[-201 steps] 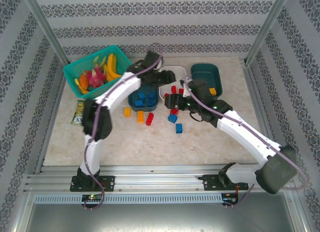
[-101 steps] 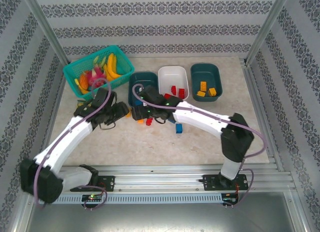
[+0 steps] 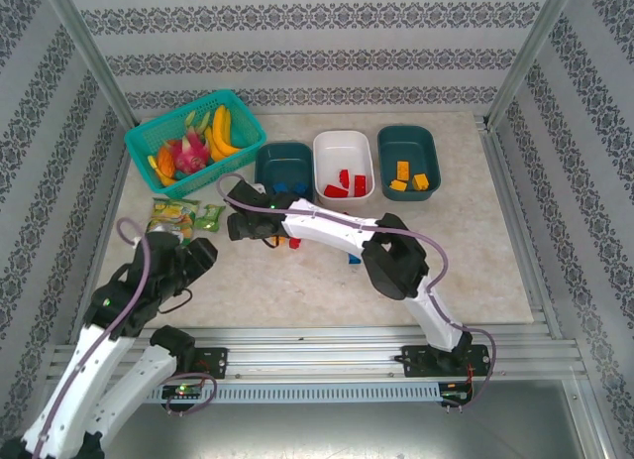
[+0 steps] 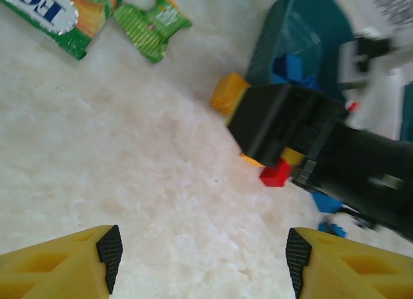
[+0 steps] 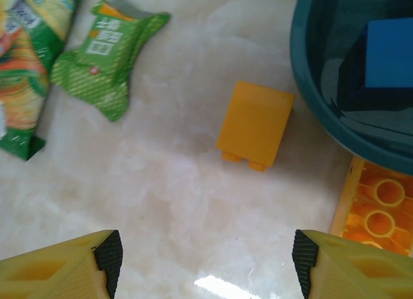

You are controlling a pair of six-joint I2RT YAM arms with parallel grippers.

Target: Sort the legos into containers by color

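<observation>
Though the white tray (image 3: 343, 150) holds red legos (image 3: 347, 182), an orange lego (image 5: 255, 123) and others lie loose; left gripper (image 4: 203, 250), right gripper (image 5: 205, 254) spread empty.

Ahead of my right gripper (image 5: 206, 260) I have bare marble up to one orange brick (image 5: 256, 124). The dark teal tray (image 5: 306, 60) wall crowds its right side, a second orange brick (image 5: 377, 205) sits tight under that rim, and a green snack packet (image 5: 106, 53) blocks the left. Before my left gripper (image 4: 203, 260) the table (image 4: 129, 170) is free until the right gripper's black body bars the way. The table's far right lies open.
</observation>
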